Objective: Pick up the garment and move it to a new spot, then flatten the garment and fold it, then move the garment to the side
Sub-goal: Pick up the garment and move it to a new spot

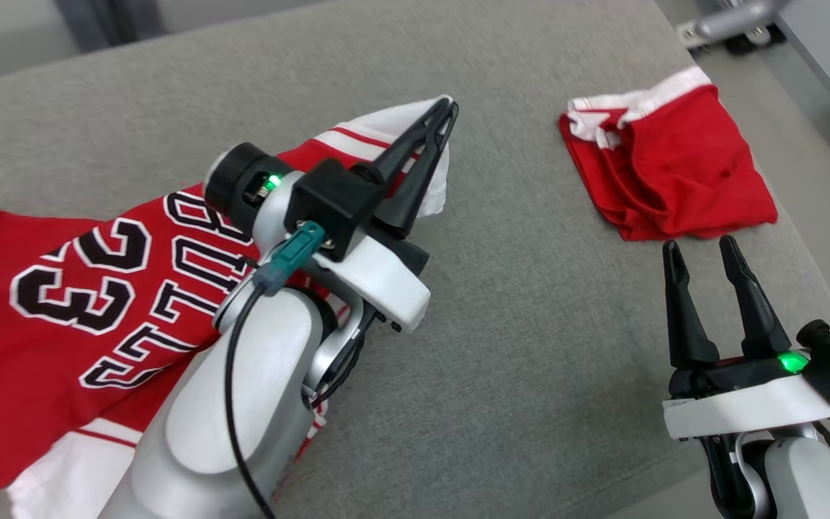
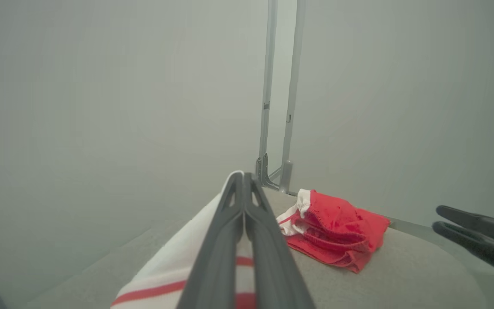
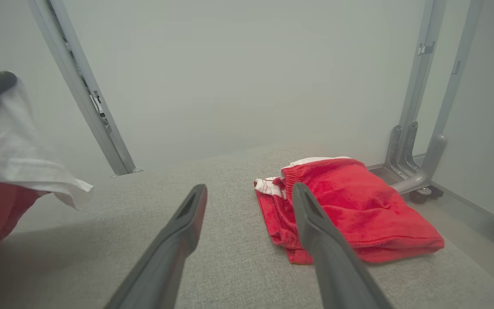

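The left tool (image 1: 446, 112) is clamped shut on a white, red-striped edge of the red jersey (image 1: 62, 288). The jersey's body lies spread over the left side of the grey padded surface (image 1: 516, 346), with that one edge lifted. The pinch looks thin and the cloth slick. A quick pull could let it slide out, or drag the rest into a bunch under the arm that reaches across it. The right tool (image 1: 699, 249) hovers near the front right edge, fingers spread and holding nothing, just short of the folded red shorts (image 1: 674, 173) by the far right corner. A careless reach there could snag them. The jersey is limp, smooth knit with black, white-outlined lettering. The shorts look mesh-like and rumpled, and the surface has a coarse weave.
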